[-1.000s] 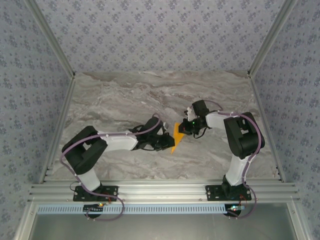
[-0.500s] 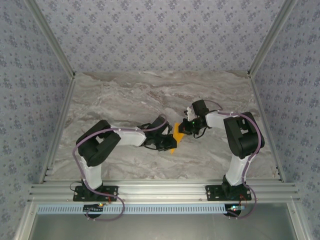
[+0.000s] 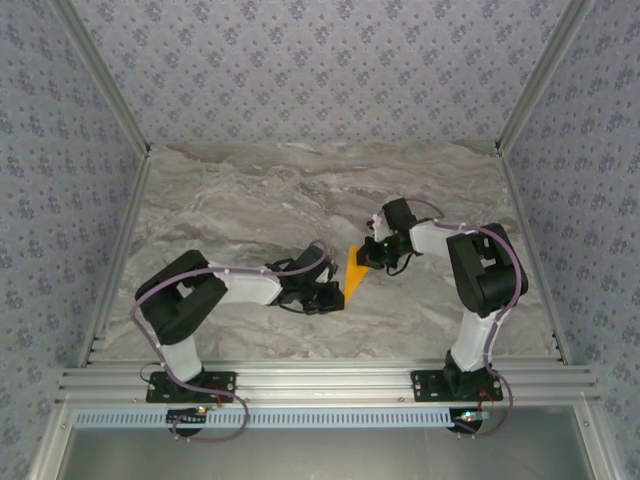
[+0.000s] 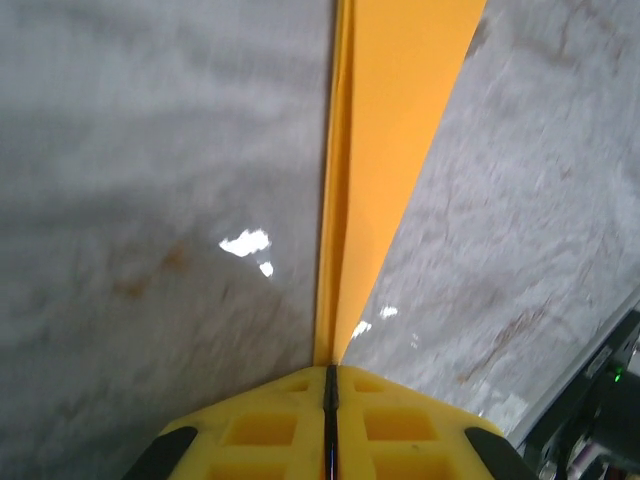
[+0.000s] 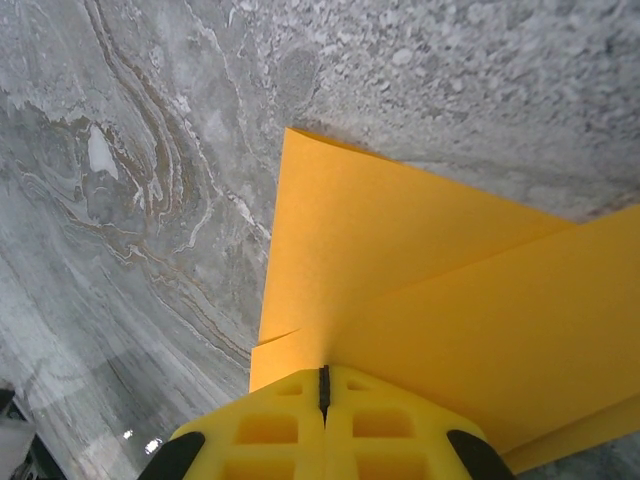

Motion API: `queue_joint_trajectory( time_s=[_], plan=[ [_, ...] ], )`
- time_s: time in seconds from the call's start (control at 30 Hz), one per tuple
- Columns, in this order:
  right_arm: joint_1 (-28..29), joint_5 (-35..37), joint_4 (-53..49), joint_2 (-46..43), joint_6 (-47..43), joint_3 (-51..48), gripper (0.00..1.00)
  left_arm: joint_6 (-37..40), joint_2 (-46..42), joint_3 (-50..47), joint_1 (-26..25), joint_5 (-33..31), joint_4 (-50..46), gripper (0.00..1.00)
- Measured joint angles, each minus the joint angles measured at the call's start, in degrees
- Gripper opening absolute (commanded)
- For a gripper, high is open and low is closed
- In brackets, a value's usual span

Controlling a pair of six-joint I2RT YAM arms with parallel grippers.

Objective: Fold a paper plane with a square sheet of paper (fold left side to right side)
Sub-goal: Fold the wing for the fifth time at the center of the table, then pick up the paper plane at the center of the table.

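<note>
The square sheet of paper [image 3: 353, 271] is orange-yellow and folded into a narrow pointed wedge, like a paper plane, lying flat on the marble table between the two grippers. My left gripper [image 3: 336, 296] is shut on its near, pointed end. In the left wrist view the paper [image 4: 392, 120] runs straight away from the left gripper [image 4: 330, 372]. My right gripper [image 3: 367, 256] is shut on the far, wider end. In the right wrist view the layered folds [image 5: 400, 270] fan out from the right gripper [image 5: 323, 378].
The grey marble table [image 3: 250, 200] is bordered by aluminium rails [image 3: 320, 385] at the near edge and patterned walls on the other sides. The right arm's black link [image 3: 485, 270] stands right of the paper. The left arm's elbow [image 3: 180, 300] sits low at left.
My left gripper has slid toward the near end of the paper and its elbow has dropped lower. The paper looks about the same shape. The right gripper has stayed put.
</note>
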Motion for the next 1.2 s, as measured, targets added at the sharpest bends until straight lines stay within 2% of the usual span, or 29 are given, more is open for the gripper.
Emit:
queue_joint_trajectory(
  time_s=[0.17,0.3,0.43,0.63,0.73,1.0,1.1,1.2],
  plan=[
    [0.28,1.64,-2.45,0.07,-0.81,1.64,0.00,0.39,-4.31,-3.45,-0.57,-0.07,-2.80,0.11],
    [0.70,6.73,-6.60,-1.03,-1.81,4.09,0.19,0.83,-8.98,-4.83,0.26,-2.16,-5.14,0.18],
    [2.27,13.79,-10.99,-6.62,-2.78,6.01,0.32,1.20,-15.32,-5.73,2.47,-7.13,-7.02,0.26],
    [9.18,26.38,-16.28,-14.60,0.00,7.69,0.55,2.03,-21.20,-5.40,3.91,-18.86,-12.74,0.34],
    [13.27,30.40,-18.01,-14.27,3.50,7.67,0.59,2.75,-21.68,-4.72,3.91,-23.15,-15.58,0.35],
    [19.82,38.29,-19.76,-8.17,11.47,7.69,0.59,3.58,-21.75,-4.46,3.91,-27.63,-18.23,0.35],
    [20.83,40.17,-20.20,-6.16,13.79,7.69,0.48,3.56,-22.32,-4.92,3.91,-28.06,-18.23,0.35],
    [21.11,41.11,-20.52,-5.81,15.63,7.72,0.32,3.52,-23.93,-5.86,3.91,-28.70,-18.43,0.35]
  ],
)
